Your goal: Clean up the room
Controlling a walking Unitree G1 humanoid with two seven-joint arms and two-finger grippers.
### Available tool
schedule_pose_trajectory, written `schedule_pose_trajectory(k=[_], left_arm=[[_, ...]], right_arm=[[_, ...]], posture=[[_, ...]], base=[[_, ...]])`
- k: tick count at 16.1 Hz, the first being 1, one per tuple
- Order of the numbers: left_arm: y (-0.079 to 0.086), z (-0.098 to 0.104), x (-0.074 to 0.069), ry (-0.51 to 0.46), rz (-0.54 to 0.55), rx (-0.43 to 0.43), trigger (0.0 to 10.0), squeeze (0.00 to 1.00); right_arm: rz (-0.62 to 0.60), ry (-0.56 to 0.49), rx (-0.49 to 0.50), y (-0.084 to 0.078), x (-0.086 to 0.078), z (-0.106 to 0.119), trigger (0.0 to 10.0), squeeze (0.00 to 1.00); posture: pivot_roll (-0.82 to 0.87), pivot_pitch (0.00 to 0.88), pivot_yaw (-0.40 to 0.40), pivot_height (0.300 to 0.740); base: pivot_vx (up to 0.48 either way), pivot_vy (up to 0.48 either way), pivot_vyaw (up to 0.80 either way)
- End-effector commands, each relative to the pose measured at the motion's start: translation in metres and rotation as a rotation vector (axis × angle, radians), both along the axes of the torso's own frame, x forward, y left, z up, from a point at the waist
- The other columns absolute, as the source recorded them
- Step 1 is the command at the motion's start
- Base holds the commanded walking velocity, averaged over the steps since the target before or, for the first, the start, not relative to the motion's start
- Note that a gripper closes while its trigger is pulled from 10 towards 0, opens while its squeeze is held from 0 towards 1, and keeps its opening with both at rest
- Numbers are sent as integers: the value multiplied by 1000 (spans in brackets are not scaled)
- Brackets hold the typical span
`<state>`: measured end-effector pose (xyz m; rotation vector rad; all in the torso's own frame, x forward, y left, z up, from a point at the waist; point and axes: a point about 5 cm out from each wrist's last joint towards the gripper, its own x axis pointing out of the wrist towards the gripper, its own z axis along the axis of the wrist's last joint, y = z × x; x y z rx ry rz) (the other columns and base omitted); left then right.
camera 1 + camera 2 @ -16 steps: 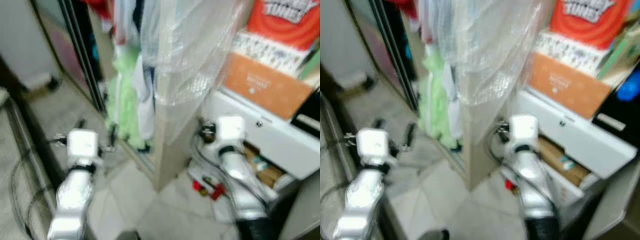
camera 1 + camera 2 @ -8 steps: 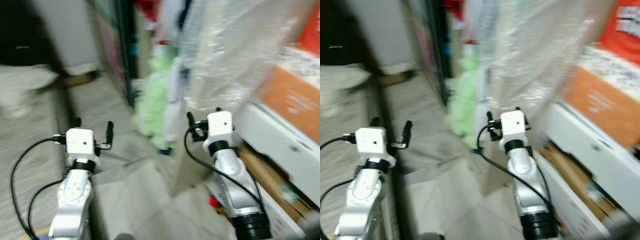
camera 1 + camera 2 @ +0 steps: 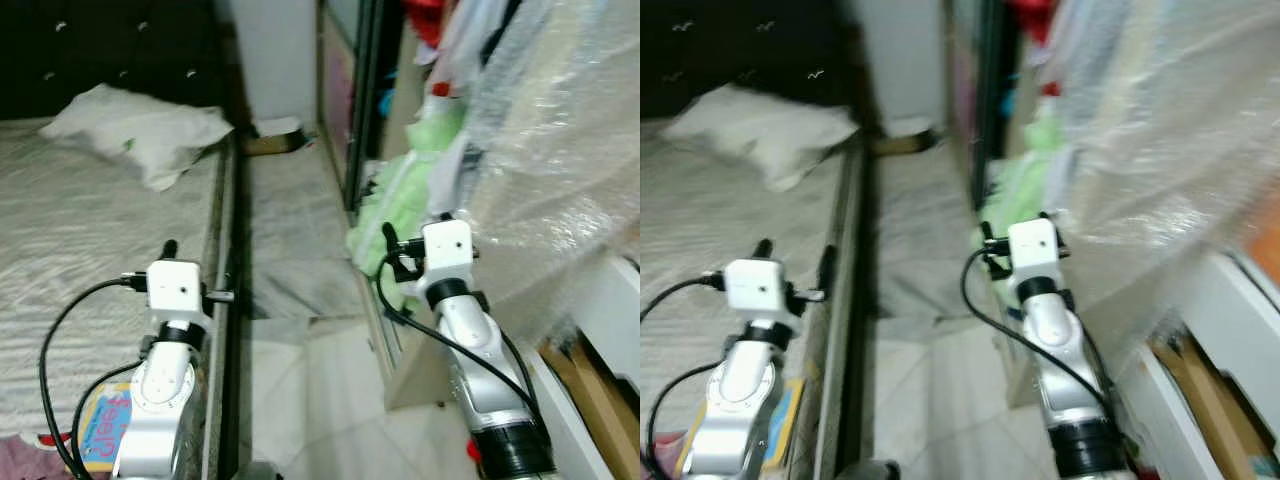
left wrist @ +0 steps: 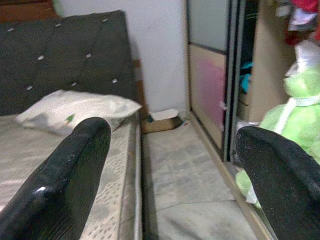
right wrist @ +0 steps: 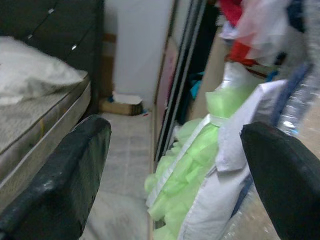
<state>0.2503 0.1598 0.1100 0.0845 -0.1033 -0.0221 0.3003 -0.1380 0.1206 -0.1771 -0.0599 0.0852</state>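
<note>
A grey-tiled floor (image 3: 290, 200) runs between a bed (image 3: 80, 250) at 9 o'clock and an open wardrobe (image 3: 385, 60) at 1 o'clock. One white pillow (image 3: 135, 130) lies on the bed; one green dress (image 3: 400, 200) hangs low. Left tool (image 3: 195, 268) and right tool (image 3: 410, 235) both gape, holding nothing

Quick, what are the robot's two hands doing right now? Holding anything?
Left gripper: open, holding nothing, raised over the bed's edge.
Right gripper: open, holding nothing, near the green dress.
</note>
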Motion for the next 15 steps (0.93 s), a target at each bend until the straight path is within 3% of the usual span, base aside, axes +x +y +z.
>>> schedule_pose_trajectory(k=[1,5,9,15], left_arm=[[5,1,1,-1,16,18,10000,0],[3,2,3,-7,37,33,10000,0],[3,2,3,-8,21,28,10000,0],[1,2,3,-8,8,20,10000,0]], right_arm=[[5,-12,16,3,2,3,10000,0],[7,-16,15,3,4,4,10000,0],[17,-37,23,6,7,10,10000,0],[19,-32,23,6,8,9,10000,0]], posture=[[65,0,-41,740],[65,0,-45,740],[63,0,-48,740],[63,0,-49,740]], base=[[0,0,800],[0,0,800],[0,0,320],[0,0,800]])
